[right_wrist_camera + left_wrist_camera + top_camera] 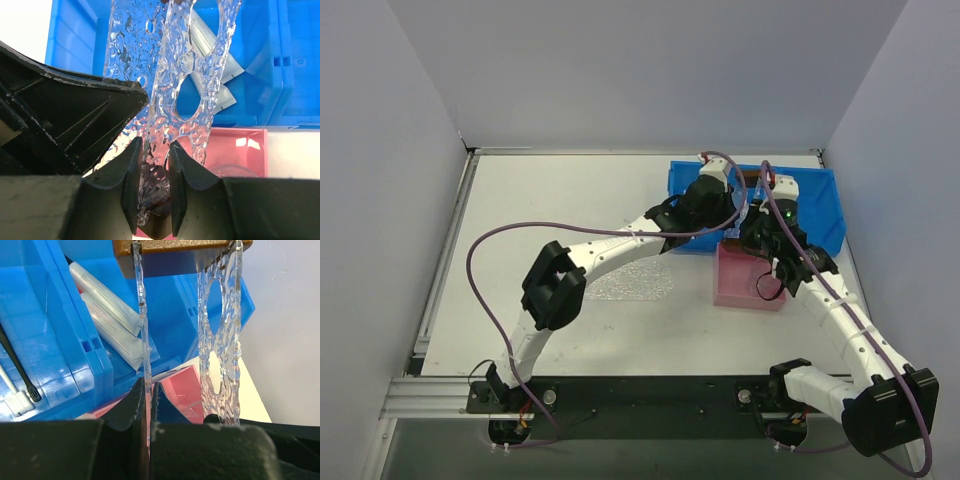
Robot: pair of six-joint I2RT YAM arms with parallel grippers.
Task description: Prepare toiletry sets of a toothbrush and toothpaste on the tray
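We see our left tool (147, 390) pinching and right tool (152, 160) opening around an upright clear textured plastic holder with brown ends above the blue compartmented bin (97, 357), where the silvery-white toothpaste tubes (102, 295) and thin black and white toothbrushes (19, 401) lie unpacked, so no set seems begun.

White desk (570, 200), blue bin (820, 210) at its far right. Pink box (735, 285) sits just in front. Clear tray (630, 283) lies mid-desk.

Tray (170, 50) clear w/ bumpy texture; bin (50, 340) blue; box (255, 155) pink; toothpaste (105, 295) white; toothbrush (17, 365) black.
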